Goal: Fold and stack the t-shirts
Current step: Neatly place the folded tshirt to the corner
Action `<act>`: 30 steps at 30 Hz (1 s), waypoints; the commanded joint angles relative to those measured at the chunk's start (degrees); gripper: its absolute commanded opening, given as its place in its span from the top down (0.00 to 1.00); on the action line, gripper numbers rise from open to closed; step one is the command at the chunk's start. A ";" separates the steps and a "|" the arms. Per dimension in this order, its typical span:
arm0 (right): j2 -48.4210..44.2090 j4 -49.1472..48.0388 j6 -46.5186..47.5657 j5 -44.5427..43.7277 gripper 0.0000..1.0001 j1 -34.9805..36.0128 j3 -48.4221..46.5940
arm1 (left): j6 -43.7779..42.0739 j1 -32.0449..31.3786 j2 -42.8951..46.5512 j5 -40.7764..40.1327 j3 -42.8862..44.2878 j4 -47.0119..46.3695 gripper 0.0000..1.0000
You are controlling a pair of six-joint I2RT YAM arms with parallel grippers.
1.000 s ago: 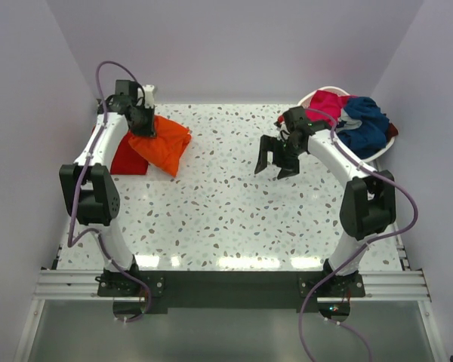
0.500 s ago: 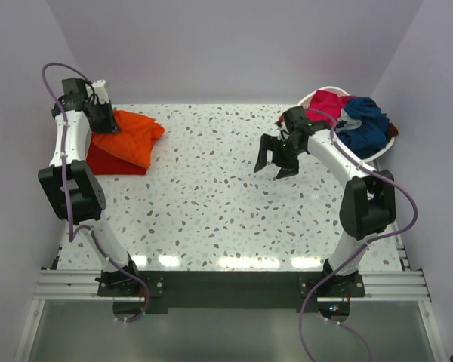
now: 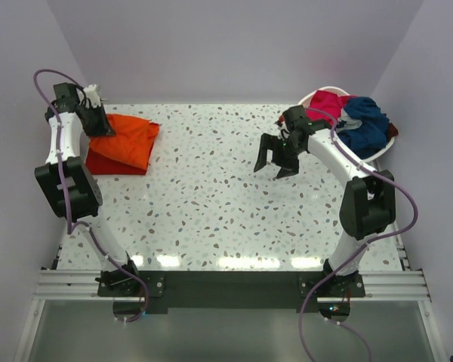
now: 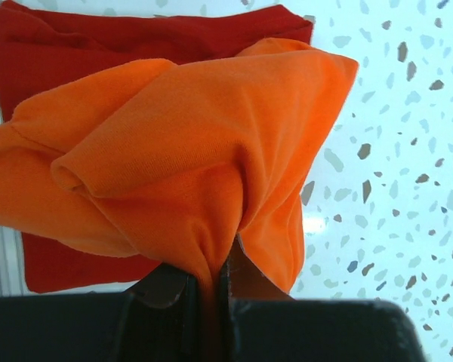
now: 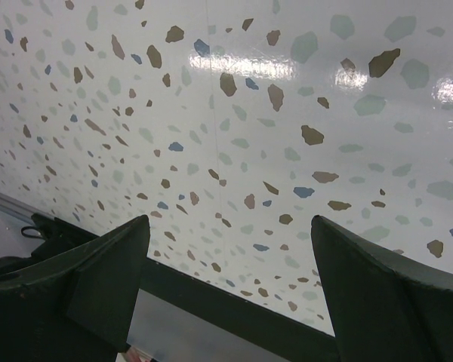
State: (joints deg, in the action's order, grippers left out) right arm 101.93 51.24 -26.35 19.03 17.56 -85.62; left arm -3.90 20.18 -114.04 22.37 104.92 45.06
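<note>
- The left gripper (image 3: 98,123) is working at the far-left corner of the table (image 3: 211,204), its fingers pressed together on a bunch of the orange t-shirt (image 3: 130,139).
- The left wrist view is giving us what the overhead one is not: the orange cloth is gathering into a tight twist that runs down between the fingers (image 4: 166,285), with the rest billowing out in loose folds.
- Under it, the red t-shirt (image 3: 109,162) is lying flat and folded on the table, and the orange one is overlapping most of it.
- Only the overhead view is showing the right side: a white basket (image 3: 393,139) is sitting at the far-right corner, with a magenta t-shirt (image 3: 328,104) and a navy t-shirt (image 3: 364,124) among those heaped in it and spilling over the rim.
- The right gripper (image 3: 275,160) is hanging over the table near the basket but apart from it, jaws spread wide and holding nothing.
- The right wrist view is offering just its two dark fingers (image 5: 83,294) and speckled tabletop between them.
- Counting up: two t-shirts at the left and more than two in the basket; one basket; two grippers.
</note>
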 commanded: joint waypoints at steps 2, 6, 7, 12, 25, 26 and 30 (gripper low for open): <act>-1.56 0.79 0.24 0.66 0.09 0.02 -3.06 | 2.22 0.29 1.36 -10.80 1.77 -3.66 0.93; -1.82 0.44 0.60 1.10 0.08 0.10 -3.06 | 7.58 0.38 2.94 -21.98 3.09 -4.36 0.12; -1.82 0.35 0.60 1.27 0.08 -0.07 -2.97 | 8.20 0.38 3.21 -23.67 3.18 -4.89 0.00; -1.65 0.17 0.95 1.80 0.08 -0.07 -2.97 | 10.14 -0.06 5.05 -27.03 3.10 -4.19 0.00; -3.23 -5.27 2.62 -0.48 0.07 -0.07 -2.09 | 15.93 -12.79 23.41 -22.82 -15.26 -6.83 0.00; -3.49 -5.80 2.71 -0.66 0.07 0.02 -1.48 | 17.86 -14.46 25.60 -21.07 -16.23 -6.83 0.00; -4.89 -8.08 2.71 -1.71 0.07 -0.16 0.19 | 22.35 -20.17 31.59 -20.17 -23.60 -9.80 0.00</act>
State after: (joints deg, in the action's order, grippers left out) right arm 101.32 46.61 -24.91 18.63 17.56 -86.19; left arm 13.15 2.76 -86.87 0.34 85.69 39.20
